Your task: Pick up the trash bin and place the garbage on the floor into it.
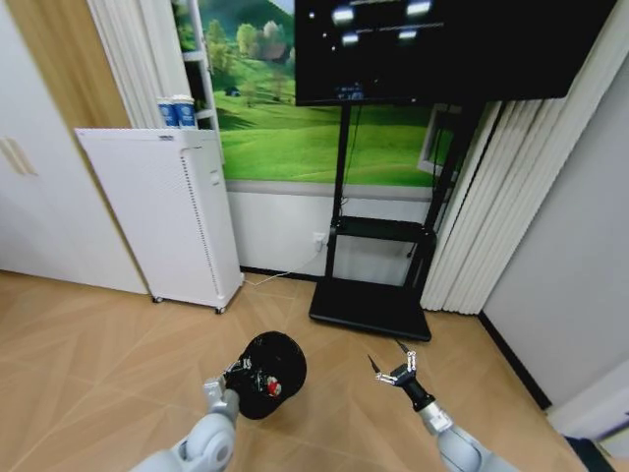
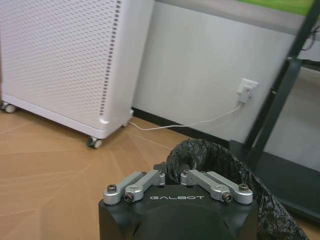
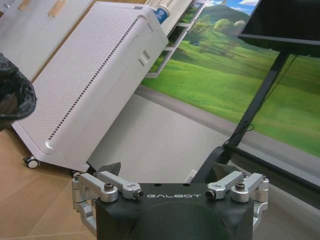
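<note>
The trash bin, black and round with a black liner, hangs above the wooden floor, tilted so its mouth faces me. My left gripper is shut on its near rim. In the left wrist view the gripper pinches the crinkled liner edge of the bin. A small red-and-white piece of garbage shows inside the bin's mouth. My right gripper hovers open and holds nothing to the right of the bin. In the right wrist view that gripper has its fingers spread, with the bin off to one side.
A tall white perforated unit on castors stands at the back left with blue-and-white cups on top. A black TV stand base lies ahead. A white cable runs to a wall socket. Curtains hang on the right.
</note>
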Tool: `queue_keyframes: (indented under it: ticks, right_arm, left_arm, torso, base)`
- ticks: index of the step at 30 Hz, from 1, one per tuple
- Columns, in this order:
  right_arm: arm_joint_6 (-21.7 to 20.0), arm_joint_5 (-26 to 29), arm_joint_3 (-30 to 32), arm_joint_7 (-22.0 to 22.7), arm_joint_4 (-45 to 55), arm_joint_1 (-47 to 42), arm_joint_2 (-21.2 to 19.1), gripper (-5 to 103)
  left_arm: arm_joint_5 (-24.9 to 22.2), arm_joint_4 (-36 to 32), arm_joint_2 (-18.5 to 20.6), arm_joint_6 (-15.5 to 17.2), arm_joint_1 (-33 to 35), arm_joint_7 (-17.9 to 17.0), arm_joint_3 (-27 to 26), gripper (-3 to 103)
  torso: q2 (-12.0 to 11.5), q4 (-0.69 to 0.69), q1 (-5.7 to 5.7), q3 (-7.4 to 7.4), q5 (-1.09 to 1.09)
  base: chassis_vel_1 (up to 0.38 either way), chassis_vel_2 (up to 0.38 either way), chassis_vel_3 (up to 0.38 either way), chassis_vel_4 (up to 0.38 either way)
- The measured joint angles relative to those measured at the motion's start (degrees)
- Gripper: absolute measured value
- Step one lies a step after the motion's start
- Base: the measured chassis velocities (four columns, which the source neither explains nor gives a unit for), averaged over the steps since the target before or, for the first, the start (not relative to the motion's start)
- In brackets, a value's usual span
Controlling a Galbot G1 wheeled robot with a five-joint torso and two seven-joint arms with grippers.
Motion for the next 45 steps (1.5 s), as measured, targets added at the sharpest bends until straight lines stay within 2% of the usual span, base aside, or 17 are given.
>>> queue_keyframes:
  ticks: [1,5,6,9,10,12,13,15,17,19,20,26,29,35,45]
  right_arm:
    - [0.0,0.0,-0.8,0.3,-1.4,0.6,0.6,100]
    - [0.0,-0.2,-1.0,0.8,-2.7,0.7,1.4,100]
    - [-0.1,-0.1,-0.9,1.2,-3.0,0.5,1.6,100]
    - [-0.1,0.1,-0.3,1.3,-3.0,-0.1,2.0,100]
    - [-0.1,0.3,0.0,1.3,-3.0,-0.5,2.0,100]
    - [-0.1,0.3,0.6,1.4,-3.0,-0.8,2.1,100]
    - [-0.1,0.5,0.8,1.5,-2.9,-1.3,2.2,100]
    - [-0.1,0.4,1.2,1.6,-2.7,-1.7,2.3,100]
    - [-0.1,-1.1,2.3,1.6,-2.6,-2.4,2.4,100]
    - [0.0,-2.5,3.3,1.6,-2.7,-3.2,2.7,100]
    - [0.0,-2.5,3.3,1.6,-2.7,-3.2,2.7,100]
    - [0.0,-5.1,4.6,1.6,-3.3,-5.2,3.2,100]
    - [0.0,-5.5,4.7,1.8,-3.9,-5.2,3.4,100]
    - [0.0,-5.1,3.9,2.5,-4.4,-4.6,3.6,100]
    - [0.0,-3.9,4.1,2.7,-4.6,-4.9,3.9,100]
  left_arm:
    - [0.1,-0.1,0.0,-0.1,0.5,0.1,-0.6,8]
    - [0.2,-0.2,-0.1,-0.3,0.6,0.3,-0.7,8]
    - [0.2,-0.4,-0.2,-0.3,0.6,0.5,-0.5,8]
    - [0.2,-0.8,-0.2,-0.4,1.0,0.7,-0.7,8]
    - [0.4,-0.9,-0.2,-0.4,1.4,0.8,-0.9,8]
    - [0.5,-0.9,-0.3,-0.5,1.8,0.9,-1.1,8]
    - [0.6,-0.9,-0.4,-0.5,2.1,0.9,-1.3,8]
    - [0.9,-0.9,-0.5,-0.6,2.3,1.1,-1.4,8]
    - [1.0,-0.9,-0.8,-0.6,2.6,1.2,-1.4,8]
    - [1.2,-0.9,-1.0,-0.6,2.7,1.2,-1.2,8]
    - [1.2,-0.9,-1.0,-0.6,2.7,1.2,-1.2,8]
    - [2.0,-0.8,-1.4,-0.6,3.6,1.8,-0.9,8]
    - [2.3,-0.6,-1.6,-0.8,4.0,2.1,-1.0,8]
    - [2.6,0.1,-2.1,-1.0,4.5,2.3,-1.0,8]
    - [2.2,2.0,-1.2,-1.8,5.7,4.1,-3.5,8]
  torso:
    - [0.0,0.02,0.02,0.01,0.09]
    - [0.0,0.02,0.03,0.02,0.07]
    - [0.0,-0.01,0.03,0.01,-0.06]
    - [0.0,0.00,0.03,0.02,0.14]
    - [0.0,-0.01,0.03,0.01,0.01]
    - [0.0,0.01,0.03,0.02,-0.03]
    - [0.0,0.00,0.02,0.01,0.10]
    - [0.0,0.02,0.03,0.01,0.09]
    - [0.0,-0.03,0.02,0.00,-0.01]
    - [0.0,0.05,0.02,0.00,0.07]
    - [0.0,0.05,0.02,0.00,0.07]
    - [0.0,-0.09,0.03,0.01,0.07]
    - [0.0,-0.02,0.02,0.01,0.04]
    - [0.0,0.02,0.02,0.00,0.04]
    - [0.0,0.01,0.02,0.01,0.06]
  base:
    - [0.334,0.382,-0.320,-0.378]
    - [0.341,0.386,-0.332,-0.372]
    - [0.369,0.417,-0.351,-0.421]
    - [0.368,0.407,-0.355,-0.416]
    - [0.312,0.400,-0.345,-0.344]
    - [0.327,0.356,-0.351,-0.344]
    - [0.343,0.254,-0.285,-0.303]
    - [0.269,0.254,-0.224,-0.223]
    - [0.183,0.080,-0.177,-0.101]
    - [0.111,0.016,-0.067,-0.046]
    - [0.111,0.030,-0.005,-0.046]
    - [-0.041,-0.009,0.044,0.024]
    - [0.019,-0.002,-0.039,-0.018]
    - [0.194,0.147,-0.160,-0.124]
    - [0.101,0.126,-0.099,-0.106]
